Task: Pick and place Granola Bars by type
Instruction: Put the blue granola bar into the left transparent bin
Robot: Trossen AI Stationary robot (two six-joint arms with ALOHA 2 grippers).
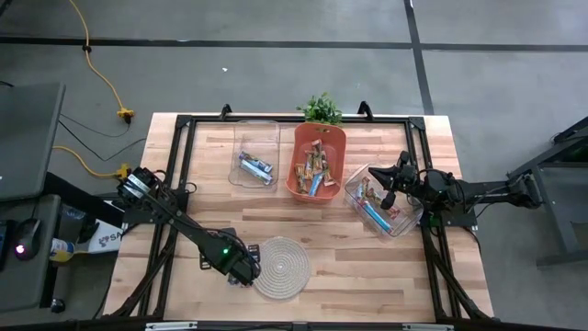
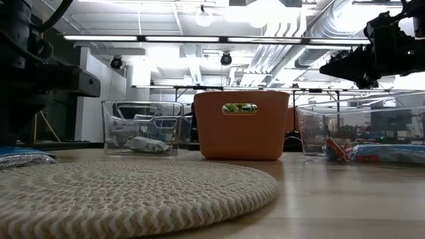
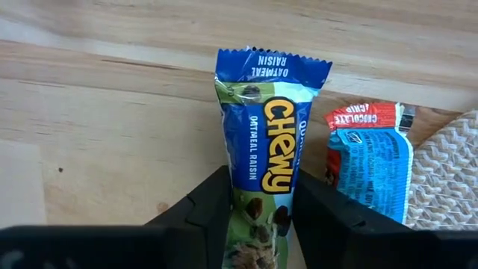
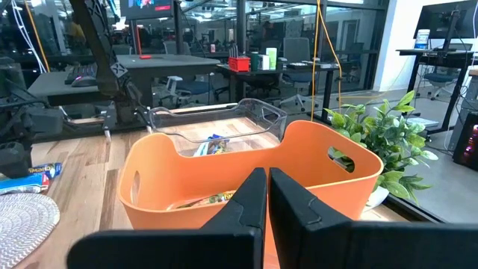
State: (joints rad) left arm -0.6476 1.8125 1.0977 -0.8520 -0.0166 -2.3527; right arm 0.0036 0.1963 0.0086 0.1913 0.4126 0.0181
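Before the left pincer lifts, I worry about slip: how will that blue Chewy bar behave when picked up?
The Chewy bar looks light and flat, so it probably lifts easily. Its glossy wrapper may slide between the left pincer fingers, which flank it near its middle. Gripped there, the free ends might droop slightly.

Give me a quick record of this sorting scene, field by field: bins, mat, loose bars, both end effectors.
orange bin: centre, mixed bars inside
left clear bin: holds a few bars
right clear bin: holds bars
woven mat: front of table
blue oatmeal raisin bar: on table, between left end effector's fingers
second loose bar: beside it, at mat edge
left end effector: closing around blue bar
right end effector: shut, over right clear bin
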